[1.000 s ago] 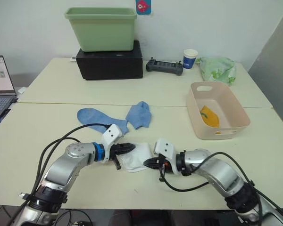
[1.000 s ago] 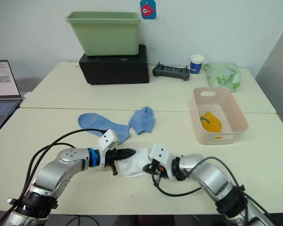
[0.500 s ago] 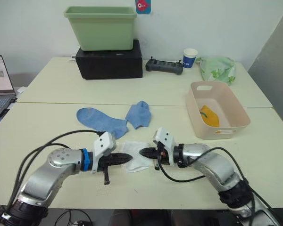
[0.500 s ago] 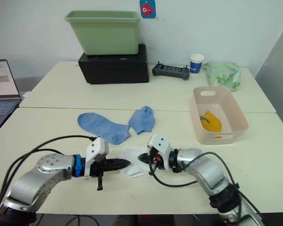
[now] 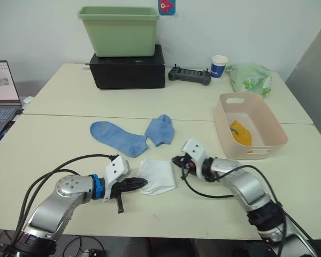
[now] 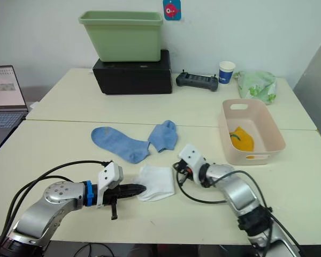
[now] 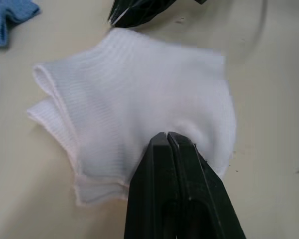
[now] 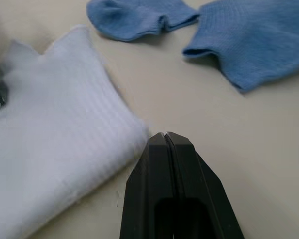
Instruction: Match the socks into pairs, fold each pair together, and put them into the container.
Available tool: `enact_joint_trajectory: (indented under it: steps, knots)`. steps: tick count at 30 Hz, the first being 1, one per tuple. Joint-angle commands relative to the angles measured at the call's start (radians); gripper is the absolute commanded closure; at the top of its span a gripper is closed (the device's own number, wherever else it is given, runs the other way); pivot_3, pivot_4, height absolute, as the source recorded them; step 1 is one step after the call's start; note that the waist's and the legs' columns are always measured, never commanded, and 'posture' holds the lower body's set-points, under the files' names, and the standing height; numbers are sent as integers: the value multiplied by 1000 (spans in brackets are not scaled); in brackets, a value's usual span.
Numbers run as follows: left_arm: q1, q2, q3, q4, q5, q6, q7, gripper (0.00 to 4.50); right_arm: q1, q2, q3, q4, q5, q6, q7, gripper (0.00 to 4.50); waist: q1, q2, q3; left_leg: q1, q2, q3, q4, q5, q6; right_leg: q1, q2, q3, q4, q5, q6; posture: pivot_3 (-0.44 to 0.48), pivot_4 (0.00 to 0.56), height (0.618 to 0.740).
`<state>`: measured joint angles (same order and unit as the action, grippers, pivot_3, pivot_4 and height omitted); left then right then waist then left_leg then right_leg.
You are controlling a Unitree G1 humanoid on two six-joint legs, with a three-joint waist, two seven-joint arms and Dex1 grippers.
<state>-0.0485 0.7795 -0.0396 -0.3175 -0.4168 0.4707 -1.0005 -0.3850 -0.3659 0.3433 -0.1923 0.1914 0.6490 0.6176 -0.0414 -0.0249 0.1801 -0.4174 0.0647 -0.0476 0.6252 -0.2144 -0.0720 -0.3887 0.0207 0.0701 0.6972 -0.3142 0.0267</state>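
White pair folded on the table, both grippers at its edges.

Head views: the white socks [image 5: 157, 176] lie between the left gripper [image 5: 140, 183] and the right gripper [image 5: 176, 160]; the tub [image 5: 274, 130], with a yellow sock [image 5: 239, 133] inside, sits well off to the right, so the right arm is nearer for the carry. Two blue socks [image 5: 117, 137] lie just behind.
Left wrist view: the fingers [image 7: 177, 164] are pressed together, tips touching the bundle's near edge, pinching nothing.
Right wrist view: the fingers [image 8: 172, 164] are closed too, beside the bundle's corner, which lies to one side.
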Motion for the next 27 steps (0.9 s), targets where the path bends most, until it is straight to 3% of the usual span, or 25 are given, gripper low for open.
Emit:
enact_joint_trajectory:
  steps: [1, 5, 9, 15, 20, 27]
  knots:
    - [-46, 5, 45, -74, -41, 48, 29, 4500, 23, -12, -48, -122, 56, 39, 22, 4466, 0, 0, 0, 0, 0, 0, 0, 0, 0, 0, 0, 0, 0, 0, 0, 0, 150, 730]
    - [-53, 11, 10, -40, 9, 32, 30, 4500, 49, -17, -77, -172, 103, 102, 27, 4466, -4, 0, 0, 1, 0, 0, 0, 0, 0, 0, 0, 0, 0, 0, 0, 0, 150, 730]
    - [-23, 37, -64, 61, 131, -94, -3, 4500, 60, -35, -53, -225, 104, 224, -5, 4466, -8, 1, 1, 1, 0, 0, 0, 0, 0, 0, 0, 1, 0, 0, 0, 0, 150, 730]
    - [2, 39, -62, 100, 137, -119, -14, 4500, 23, 33, -144, -228, 294, 464, 23, 4466, -8, 1, 0, 1, 0, 0, 0, 0, 0, 0, 0, 0, 0, 0, 0, 0, 150, 730]
    - [21, 43, -60, 86, 136, -121, -20, 4500, 5, 87, -210, -161, 373, 598, -13, 3301, -9, 1, 0, 1, 0, 0, -1, 0, 0, 0, 0, 0, 0, 0, 0, 0, 150, 730]
    - [21, 39, -64, 88, 145, -126, -17, 4500, -46, 157, -211, -93, 409, 725, -59, 787, -15, 1, 0, 1, 0, 0, -1, 0, 0, 0, 0, 0, 0, 0, 0, 0, 150, 730]
